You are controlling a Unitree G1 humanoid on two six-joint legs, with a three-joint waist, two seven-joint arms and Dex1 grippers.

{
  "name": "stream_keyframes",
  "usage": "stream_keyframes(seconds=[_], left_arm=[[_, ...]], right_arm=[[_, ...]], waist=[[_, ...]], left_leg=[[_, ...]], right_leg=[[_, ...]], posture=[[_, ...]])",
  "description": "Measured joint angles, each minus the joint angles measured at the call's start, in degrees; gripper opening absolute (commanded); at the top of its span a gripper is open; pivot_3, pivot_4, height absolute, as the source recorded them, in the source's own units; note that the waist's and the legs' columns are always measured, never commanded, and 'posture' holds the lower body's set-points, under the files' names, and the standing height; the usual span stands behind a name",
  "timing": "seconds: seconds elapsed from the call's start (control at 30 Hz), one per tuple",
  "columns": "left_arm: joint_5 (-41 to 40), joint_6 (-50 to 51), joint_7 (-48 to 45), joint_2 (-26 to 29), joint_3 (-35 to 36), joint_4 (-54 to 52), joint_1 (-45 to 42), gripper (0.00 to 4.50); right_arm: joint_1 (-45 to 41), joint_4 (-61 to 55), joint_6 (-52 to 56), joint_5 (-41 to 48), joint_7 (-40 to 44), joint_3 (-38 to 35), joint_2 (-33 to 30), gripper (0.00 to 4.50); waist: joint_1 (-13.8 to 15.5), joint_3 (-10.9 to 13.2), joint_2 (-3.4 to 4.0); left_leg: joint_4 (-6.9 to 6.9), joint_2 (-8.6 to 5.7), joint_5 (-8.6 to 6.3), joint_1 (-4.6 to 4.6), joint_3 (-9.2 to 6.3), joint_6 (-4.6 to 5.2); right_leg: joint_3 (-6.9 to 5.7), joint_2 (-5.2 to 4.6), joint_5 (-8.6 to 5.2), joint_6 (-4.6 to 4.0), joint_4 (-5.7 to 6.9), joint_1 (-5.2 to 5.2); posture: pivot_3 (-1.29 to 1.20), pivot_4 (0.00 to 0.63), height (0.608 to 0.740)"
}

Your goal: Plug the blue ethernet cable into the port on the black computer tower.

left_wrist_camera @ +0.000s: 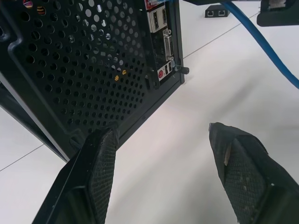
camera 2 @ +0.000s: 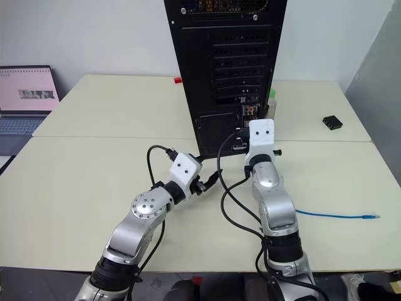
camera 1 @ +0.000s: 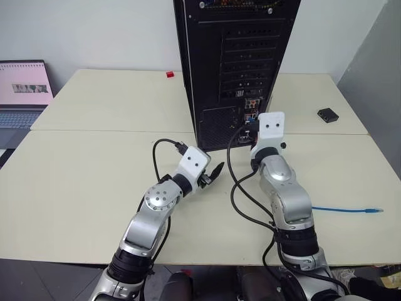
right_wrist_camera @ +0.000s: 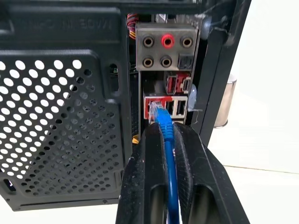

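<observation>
The black computer tower (camera 1: 235, 63) stands at the middle back of the table, its rear panel facing me. My right gripper (right_wrist_camera: 166, 133) is shut on the blue ethernet cable (right_wrist_camera: 164, 122) just behind its plug. The plug's tip sits at the mouth of a red-rimmed port (right_wrist_camera: 152, 106) below the audio jacks; how deep it sits I cannot tell. The rest of the cable trails over the table to the right (camera 1: 341, 209). My left gripper (left_wrist_camera: 163, 128) hangs open and holds nothing, low by the tower's mesh grille (left_wrist_camera: 88, 70).
An open laptop (camera 1: 24, 91) sits at the far left. A small black box (camera 1: 328, 115) lies at the back right and a small red piece (camera 1: 170, 74) left of the tower. A metal can (right_wrist_camera: 226, 105) stands behind the tower. Black arm cables (camera 1: 235, 188) loop between my arms.
</observation>
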Motion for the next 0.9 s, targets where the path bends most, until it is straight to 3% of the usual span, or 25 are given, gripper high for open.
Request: stream_keyframes(seconds=[0.9], left_arm=[[0.09, 0.00, 0.03, 0.00, 0.05, 0.00, 0.00, 3.23]], right_arm=[[-2.83, 3.58, 0.48, 0.11, -0.82, -0.48, 4.06, 0.00]], waist=[[-1.39, 0.01, 0.01]], left_leg=[[-0.01, 0.04, 0.00, 0.03, 0.04, 0.00]], right_leg=[[0.06, 0.03, 0.00, 0.00, 0.02, -0.02]], posture=[[0.00, 0.150, 0.740]])
